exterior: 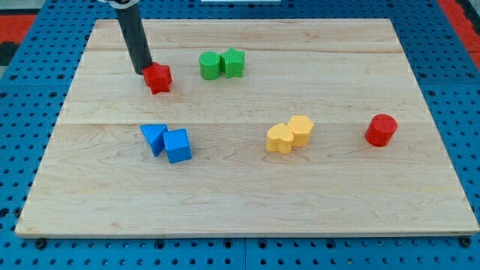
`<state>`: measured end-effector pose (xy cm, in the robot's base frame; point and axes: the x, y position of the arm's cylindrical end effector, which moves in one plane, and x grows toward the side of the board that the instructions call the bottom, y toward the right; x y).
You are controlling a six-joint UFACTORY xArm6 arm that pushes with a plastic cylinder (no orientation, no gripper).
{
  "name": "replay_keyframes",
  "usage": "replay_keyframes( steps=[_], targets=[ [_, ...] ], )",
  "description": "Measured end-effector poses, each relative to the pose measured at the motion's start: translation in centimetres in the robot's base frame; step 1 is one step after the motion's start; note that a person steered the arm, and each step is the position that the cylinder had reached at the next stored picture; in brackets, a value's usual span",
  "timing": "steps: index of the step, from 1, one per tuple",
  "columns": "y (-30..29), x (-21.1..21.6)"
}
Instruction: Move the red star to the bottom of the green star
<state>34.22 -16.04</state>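
The small red star-shaped block lay in the upper-left part of the pale wooden worktop, flat on its broad face. Its outline was compact, so no long axis or heading could be made out. My tip, the lower end of the straight dark rod, touched the red star's left edge; the rod rose toward the view's top. The arm carried no fingers, so there was nothing to be released or clenched.

To the right of the red star, slightly nearer the view's top, stood a green pair: a green rounded block touching a green star-shaped block on its right. Lower, left of centre, a blue triangular block touched a blue cube. Right of centre, two yellow blocks were touching: a yellow heart-shaped block and a yellow hexagonal block. A red cylinder stood alone, well apart, toward the view's right.

The worktop showed lengthwise plank seams and rested on a blue perforated base; beyond it, red flooring appeared at the upper corners.
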Motion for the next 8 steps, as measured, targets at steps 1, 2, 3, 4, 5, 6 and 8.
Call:
replay_keyframes(
  steps=[1,2,3,4,5,6,8],
  targets=[
    [1.1,4.0],
    [1.1,4.0],
    [0.4,4.5],
    [-2.3,4.7],
    [-2.3,4.9],
    [1.5,4.6],
    [5.8,4.5]
  ],
)
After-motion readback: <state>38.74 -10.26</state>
